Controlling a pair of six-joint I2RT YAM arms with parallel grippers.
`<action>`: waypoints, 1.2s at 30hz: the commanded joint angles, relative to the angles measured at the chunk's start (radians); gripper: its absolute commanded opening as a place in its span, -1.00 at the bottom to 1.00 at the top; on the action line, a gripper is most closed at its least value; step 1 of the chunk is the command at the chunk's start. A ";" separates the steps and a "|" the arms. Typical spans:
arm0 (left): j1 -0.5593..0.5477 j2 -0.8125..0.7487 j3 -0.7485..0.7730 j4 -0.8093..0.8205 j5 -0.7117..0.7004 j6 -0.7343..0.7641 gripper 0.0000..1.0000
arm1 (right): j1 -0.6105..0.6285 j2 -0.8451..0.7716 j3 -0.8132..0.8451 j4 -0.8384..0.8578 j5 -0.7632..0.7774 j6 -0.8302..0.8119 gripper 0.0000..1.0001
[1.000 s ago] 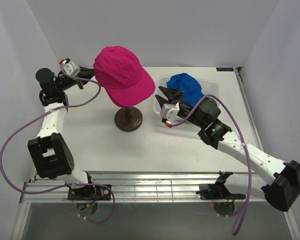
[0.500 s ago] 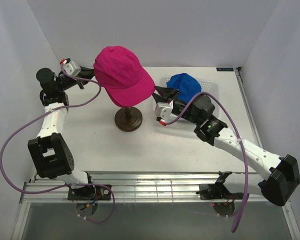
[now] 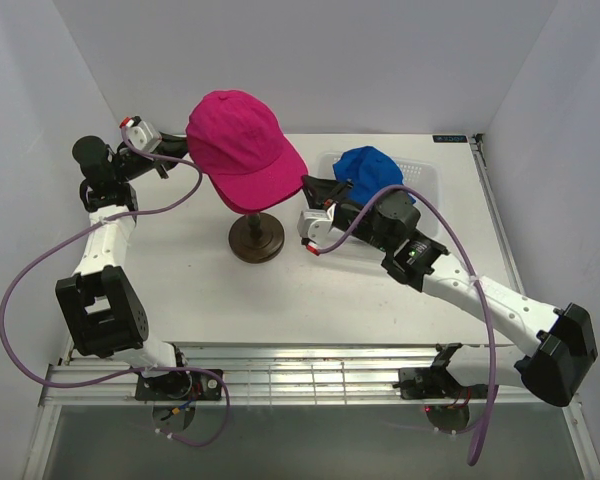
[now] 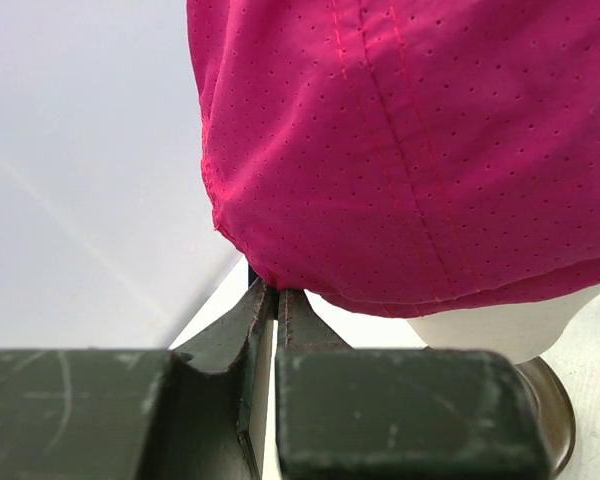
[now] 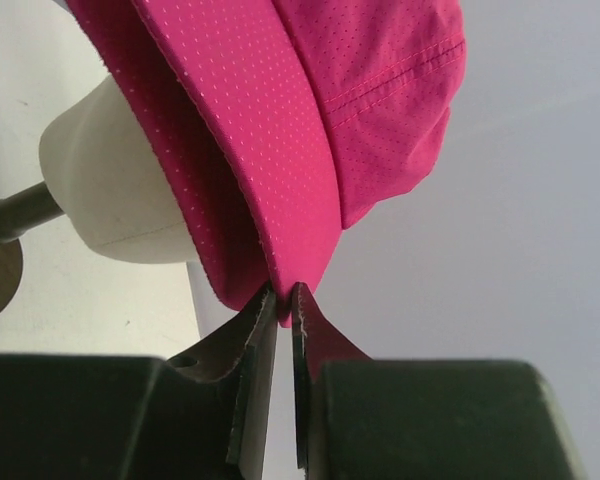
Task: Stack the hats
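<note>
The left gripper (image 4: 270,292) is almost closed and pinches the back edge of the pink cap (image 3: 242,145). This cap sits on the mannequin head (image 5: 110,190) above the counter (image 3: 210,290). The right gripper (image 5: 285,292) is nearly closed too and nips the tip of the cap's brim. The right arm (image 3: 470,290) stretches far across the counter, while the left arm (image 3: 105,240) stands bent. A blue cap (image 3: 370,170) lies in the white basket (image 3: 425,172).

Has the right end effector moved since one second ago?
Yes. The right end effector went left, away from the white basket and toward the dark stand, reaching the brim of the pink cap.
</note>
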 commanded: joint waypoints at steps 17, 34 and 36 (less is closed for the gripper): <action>-0.007 0.010 0.030 -0.011 -0.028 0.005 -1.00 | 0.135 -0.025 0.058 -0.147 0.125 -0.140 -0.85; -0.007 0.007 -0.020 -0.014 -0.035 0.037 -1.00 | 0.185 0.021 0.066 -0.285 0.151 -0.161 -0.85; -0.007 0.007 -0.028 -0.023 -0.035 0.051 -1.00 | 0.185 0.021 0.071 -0.276 0.154 -0.148 -0.70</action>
